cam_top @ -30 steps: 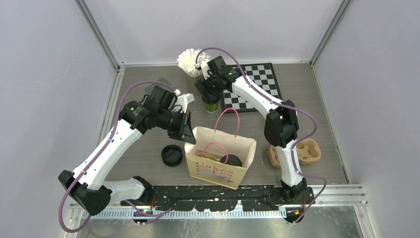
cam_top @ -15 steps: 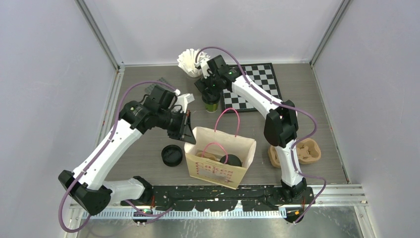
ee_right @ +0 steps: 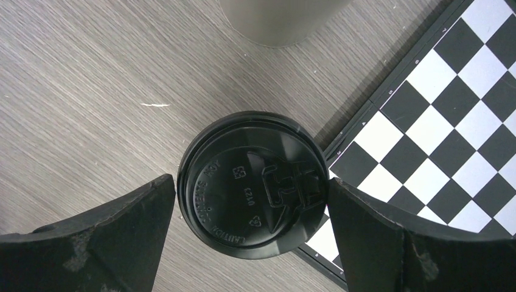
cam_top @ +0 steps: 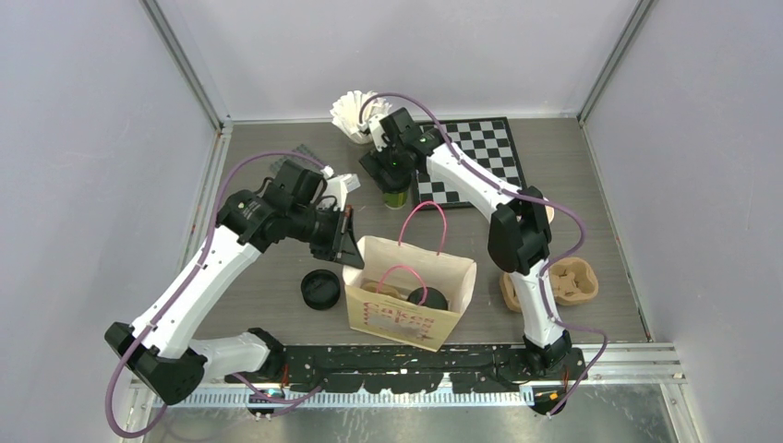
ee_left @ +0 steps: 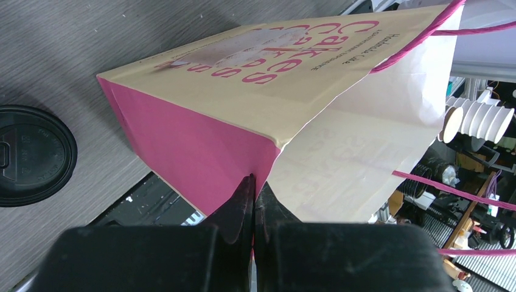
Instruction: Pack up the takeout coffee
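A dark olive-green coffee cup (cam_top: 395, 196) with a black lid (ee_right: 252, 185) stands upright beside the chessboard's left edge. My right gripper (cam_top: 391, 175) hangs right over it, open, one finger (ee_right: 103, 240) on each side of the lid. It is also in the right wrist view (ee_right: 252, 204). A second black-lidded cup (cam_top: 434, 298) sits inside the cream paper bag (cam_top: 411, 305). My left gripper (cam_top: 348, 245) is shut on the bag's pink side edge at the rim, as the left wrist view (ee_left: 253, 182) shows.
A loose black lid (cam_top: 320, 289) lies left of the bag and shows in the left wrist view (ee_left: 33, 155). A chessboard (cam_top: 480, 152) lies at the back. A grey holder of white paper-wrapped straws stands behind the cup. A brown pulp carrier (cam_top: 565, 281) lies at the right.
My right gripper has shifted slightly down over the green cup. My left gripper still holds the bag's edge, and its arm has barely moved.
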Action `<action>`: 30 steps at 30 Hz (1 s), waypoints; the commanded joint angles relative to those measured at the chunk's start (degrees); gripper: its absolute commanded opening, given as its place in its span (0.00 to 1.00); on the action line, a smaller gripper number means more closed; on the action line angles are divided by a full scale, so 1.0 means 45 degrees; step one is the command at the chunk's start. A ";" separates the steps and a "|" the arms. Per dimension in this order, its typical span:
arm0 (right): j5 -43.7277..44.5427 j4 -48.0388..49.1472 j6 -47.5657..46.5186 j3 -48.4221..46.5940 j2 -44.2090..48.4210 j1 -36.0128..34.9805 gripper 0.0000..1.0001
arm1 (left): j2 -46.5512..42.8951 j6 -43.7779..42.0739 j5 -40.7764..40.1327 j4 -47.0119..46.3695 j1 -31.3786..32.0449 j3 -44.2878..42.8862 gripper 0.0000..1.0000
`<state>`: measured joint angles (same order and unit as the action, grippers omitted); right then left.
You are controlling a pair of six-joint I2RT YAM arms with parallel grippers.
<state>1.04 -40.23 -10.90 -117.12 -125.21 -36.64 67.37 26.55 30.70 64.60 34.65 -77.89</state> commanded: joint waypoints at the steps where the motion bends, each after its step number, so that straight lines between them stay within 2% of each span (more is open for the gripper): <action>1: 0.0184 -0.0025 -0.0154 -0.0247 -0.0163 -0.0109 0.98 | -0.0401 0.0037 0.0420 -0.0110 0.0015 -0.0104 0.00; 8: 0.0453 -0.0064 -0.0196 -0.0437 -0.0177 -0.0147 0.91 | -0.0399 0.0004 0.0373 -0.0072 0.0030 -0.0114 0.00; 15: 0.1246 -0.0022 0.0152 -0.0411 0.0422 -0.0057 0.86 | -0.0424 0.0003 -0.0425 0.0110 0.0011 -0.0262 0.00; 30: 0.1729 -0.1183 0.1103 0.0172 0.2769 0.1106 0.85 | -0.0465 0.0894 -0.1540 0.0293 -0.0525 -0.0533 0.00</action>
<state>6.39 -43.29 -8.08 -116.18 -120.05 -32.97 66.83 28.82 24.80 66.02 33.63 -77.89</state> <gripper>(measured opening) 0.901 0.009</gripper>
